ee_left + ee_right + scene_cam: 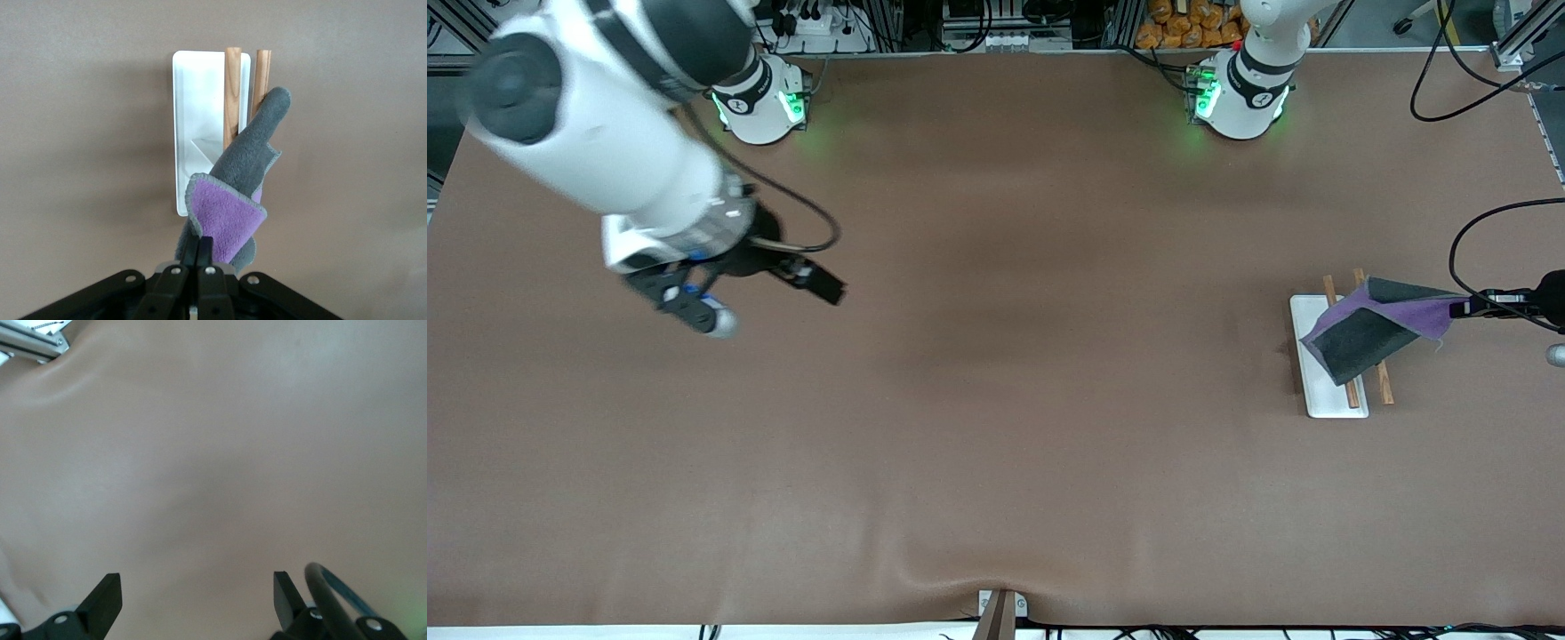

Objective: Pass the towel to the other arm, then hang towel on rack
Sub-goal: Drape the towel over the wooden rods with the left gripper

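Towel (1374,327), soft, limp, light: draped over rack (1325,404).
Left tool (198,252) pinches one corner (best hold); right tool (197,597) agape, moving well apart from rack.

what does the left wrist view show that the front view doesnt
The left wrist view shows closer up the left gripper's fingers pressed shut on a corner of the towel.

Only the front view shows the right gripper, open and moving over bare table at the right arm's end, plus both arm bases.

Both show the grey and purple towel draped across the two wooden rods of the rack, with the left gripper holding one corner beside the rack's white base.
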{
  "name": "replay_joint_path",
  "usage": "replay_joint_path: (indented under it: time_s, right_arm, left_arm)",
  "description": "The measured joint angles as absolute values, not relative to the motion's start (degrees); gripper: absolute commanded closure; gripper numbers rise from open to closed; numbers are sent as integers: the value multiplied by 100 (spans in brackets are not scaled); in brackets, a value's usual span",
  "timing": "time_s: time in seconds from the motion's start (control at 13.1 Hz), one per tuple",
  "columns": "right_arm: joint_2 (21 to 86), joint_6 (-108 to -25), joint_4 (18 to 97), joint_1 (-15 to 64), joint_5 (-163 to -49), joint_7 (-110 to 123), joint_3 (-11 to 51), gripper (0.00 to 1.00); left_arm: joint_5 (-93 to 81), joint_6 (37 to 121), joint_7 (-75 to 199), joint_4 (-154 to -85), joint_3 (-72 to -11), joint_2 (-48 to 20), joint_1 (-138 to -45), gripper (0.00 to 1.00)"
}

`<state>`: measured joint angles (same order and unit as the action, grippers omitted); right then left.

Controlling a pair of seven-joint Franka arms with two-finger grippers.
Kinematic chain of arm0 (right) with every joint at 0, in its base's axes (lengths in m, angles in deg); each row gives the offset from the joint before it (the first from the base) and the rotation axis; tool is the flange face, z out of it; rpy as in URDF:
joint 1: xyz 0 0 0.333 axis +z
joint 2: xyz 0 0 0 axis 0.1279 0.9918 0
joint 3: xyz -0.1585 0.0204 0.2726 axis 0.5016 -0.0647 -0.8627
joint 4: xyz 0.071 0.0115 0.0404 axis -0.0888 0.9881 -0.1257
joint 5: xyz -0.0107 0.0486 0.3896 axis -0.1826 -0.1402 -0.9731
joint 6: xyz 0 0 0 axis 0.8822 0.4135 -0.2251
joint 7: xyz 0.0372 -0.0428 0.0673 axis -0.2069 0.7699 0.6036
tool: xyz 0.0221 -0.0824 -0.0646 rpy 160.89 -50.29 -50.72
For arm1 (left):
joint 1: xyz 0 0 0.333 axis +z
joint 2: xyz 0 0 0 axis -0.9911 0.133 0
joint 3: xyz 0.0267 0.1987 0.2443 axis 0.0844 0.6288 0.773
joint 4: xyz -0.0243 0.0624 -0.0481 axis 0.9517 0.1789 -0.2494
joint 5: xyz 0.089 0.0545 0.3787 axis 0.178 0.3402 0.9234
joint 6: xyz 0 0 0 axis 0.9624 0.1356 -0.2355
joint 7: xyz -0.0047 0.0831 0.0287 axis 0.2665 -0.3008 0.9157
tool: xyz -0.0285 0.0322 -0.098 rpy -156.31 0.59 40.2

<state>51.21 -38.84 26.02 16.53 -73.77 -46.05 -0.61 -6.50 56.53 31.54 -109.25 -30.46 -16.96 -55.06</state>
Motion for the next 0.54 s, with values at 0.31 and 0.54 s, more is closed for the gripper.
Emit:
replay_joint_path:
  time_s: [0.31,0.54]
  right_arm:
    - [5069,-3780,2591,930,-6675,-1719,-49,0]
    - [5062,-3780,2588,145,-6631,230,-36,0]
  left_arm:
    - [-650,5653,3134,-10948,-3054,-1601,-5493,0]
    - [-650,5656,3131,-10937,-3057,-1561,-5491,0]
